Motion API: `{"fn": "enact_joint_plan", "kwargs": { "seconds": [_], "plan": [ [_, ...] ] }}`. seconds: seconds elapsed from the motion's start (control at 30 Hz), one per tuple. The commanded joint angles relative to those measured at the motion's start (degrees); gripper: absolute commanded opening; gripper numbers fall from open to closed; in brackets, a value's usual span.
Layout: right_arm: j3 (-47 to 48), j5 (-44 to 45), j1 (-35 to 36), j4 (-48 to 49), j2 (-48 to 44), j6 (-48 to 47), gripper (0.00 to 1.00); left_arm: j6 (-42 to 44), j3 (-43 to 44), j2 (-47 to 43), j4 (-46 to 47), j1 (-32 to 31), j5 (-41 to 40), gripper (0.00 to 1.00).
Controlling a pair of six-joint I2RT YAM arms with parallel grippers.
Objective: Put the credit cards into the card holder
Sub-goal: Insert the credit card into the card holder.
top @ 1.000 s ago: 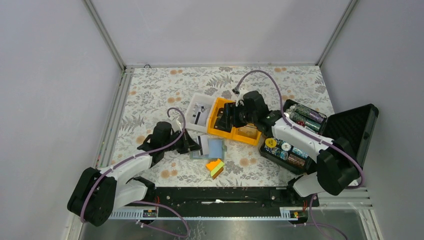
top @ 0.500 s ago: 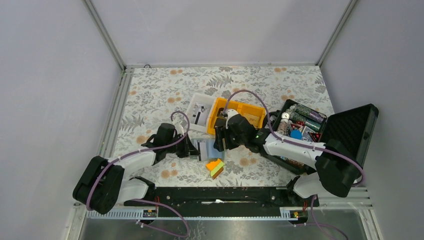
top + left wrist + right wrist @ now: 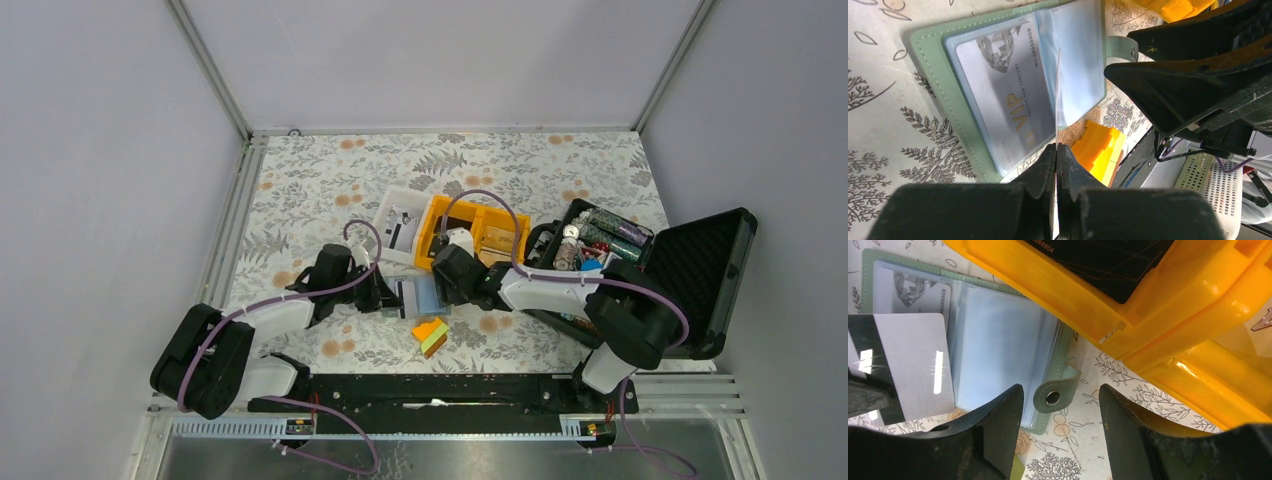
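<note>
The grey-green card holder lies open on the table, light-blue panel up, with a silver VIP card in its left clear pocket. My left gripper is shut on a white card with a black stripe. It holds the card on edge over the holder's middle fold. My right gripper is open and empty, its jaws either side of the holder's snap tab. A black card lies in the orange bin. A tan card is visible in the bin's right compartment.
The orange bin and a white tray stand just behind the holder. The orange-yellow-green wedge block lies in front of it. The open black case with poker chips stands at the right.
My right arm has swung from over the orange bin down to the card holder's right edge. My left gripper has edged down with the card.
</note>
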Motion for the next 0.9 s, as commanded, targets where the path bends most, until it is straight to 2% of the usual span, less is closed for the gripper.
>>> {"fn": "enact_joint_plan", "kwargs": {
  "seconds": [0.0,0.3,0.53,0.87],
  "plan": [
    [3.13,5.26,0.58,-0.66,1.65,0.79,0.63,0.52,2.73,-0.15,2.13,0.68,1.05,0.0],
    [4.87,8.75,0.67,-2.28,3.51,1.11,0.57,0.12,3.24,-0.39,2.41,2.07,2.62,0.0],
    [6.08,9.38,0.67,-3.21,4.81,1.18,0.32,-1.37,3.28,2.11,5.81,2.94,5.48,0.0],
    [6.23,9.75,0.65,-3.91,5.29,1.29,0.21,-2.56,3.12,4.43,8.11,3.02,6.71,0.0]
  ]
}}
